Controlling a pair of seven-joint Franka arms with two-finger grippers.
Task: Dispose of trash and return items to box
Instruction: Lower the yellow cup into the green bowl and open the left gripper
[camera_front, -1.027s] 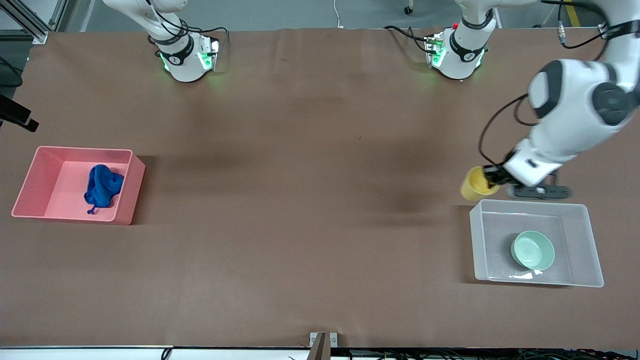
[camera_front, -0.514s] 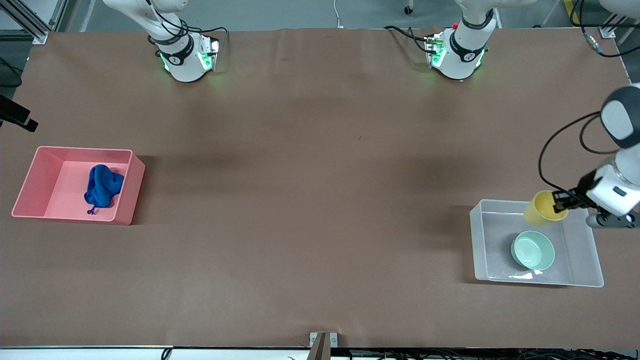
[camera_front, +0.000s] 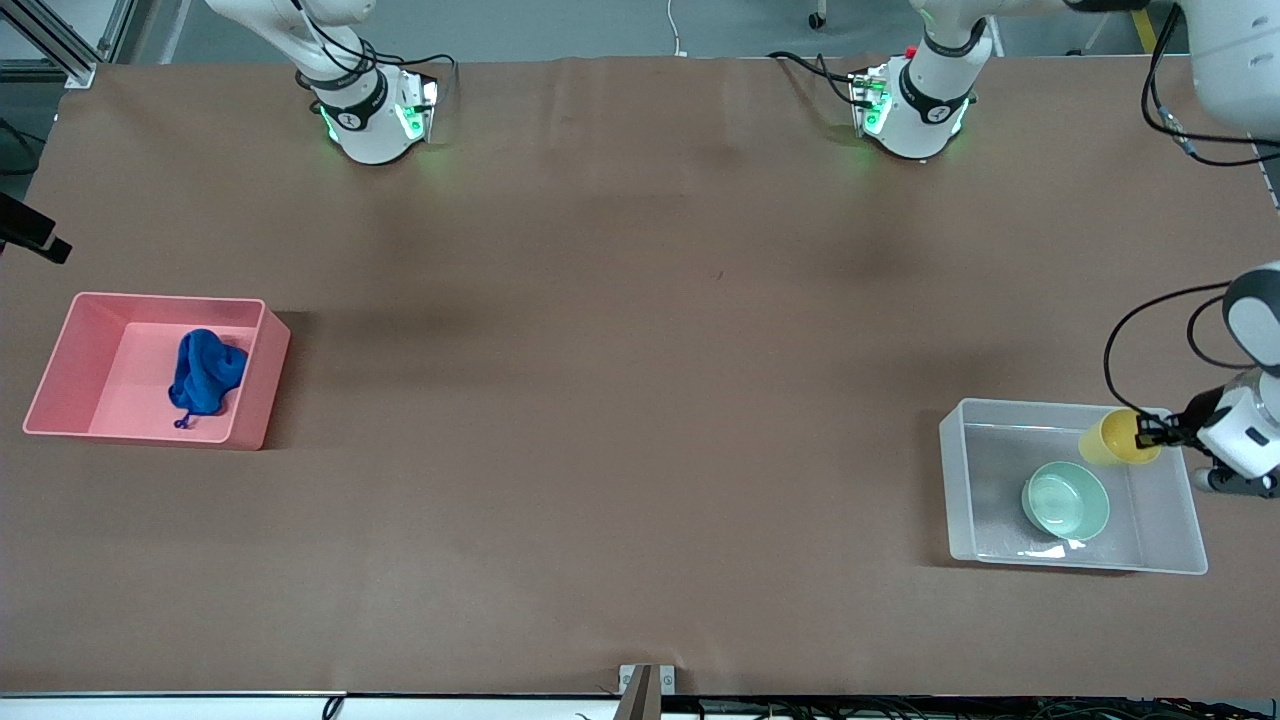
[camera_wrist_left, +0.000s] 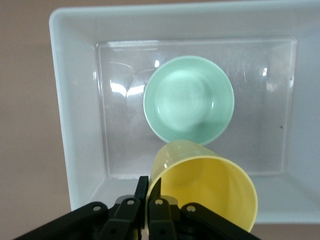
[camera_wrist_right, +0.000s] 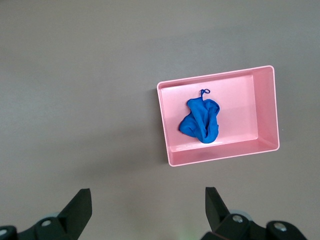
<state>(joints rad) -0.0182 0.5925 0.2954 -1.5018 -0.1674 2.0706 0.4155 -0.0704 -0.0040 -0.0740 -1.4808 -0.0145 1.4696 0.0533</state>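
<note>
While I hold the rig at this moment, I log the following.

Left gripper (camera_front: 1148, 436): up in the air over the clear box (camera_front: 1160, 545), above the box's corner toward the left arm's end of the table. My left wrist view shows its black fingers (camera_wrist_left: 131, 210) pinched together on the rim of the yellow cup (camera_front: 1115, 437), one inside the wall and one outside. The cup is tilted, mouth turned toward the gripper, and hangs clear of the box floor.

Clear box, translucent, on the brown table (camera_front: 620, 400) at the left arm's end, fairly near the front camera. Contents: one mint-green bowl (camera_front: 1066, 501), upright, resting on the box floor about mid-box. In my left wrist view the cup (camera_wrist_left: 202, 187) overlaps the bowl (camera_wrist_left: 189, 97) at its edge; I cannot tell from that view how much air lies between them.

Right gripper (camera_wrist_right: 147, 210): held high over bare table, beside the pink bin (camera_wrist_right: 220, 150), fingers spread wide with nothing between them. I log that arm as waiting.

Pink bin (camera_front: 250, 400): at the right arm's end of the table. Contents: one blue cloth wad (camera_front: 205, 372) lying on the bin floor, its thin string loop at the end nearer the front camera.
</note>
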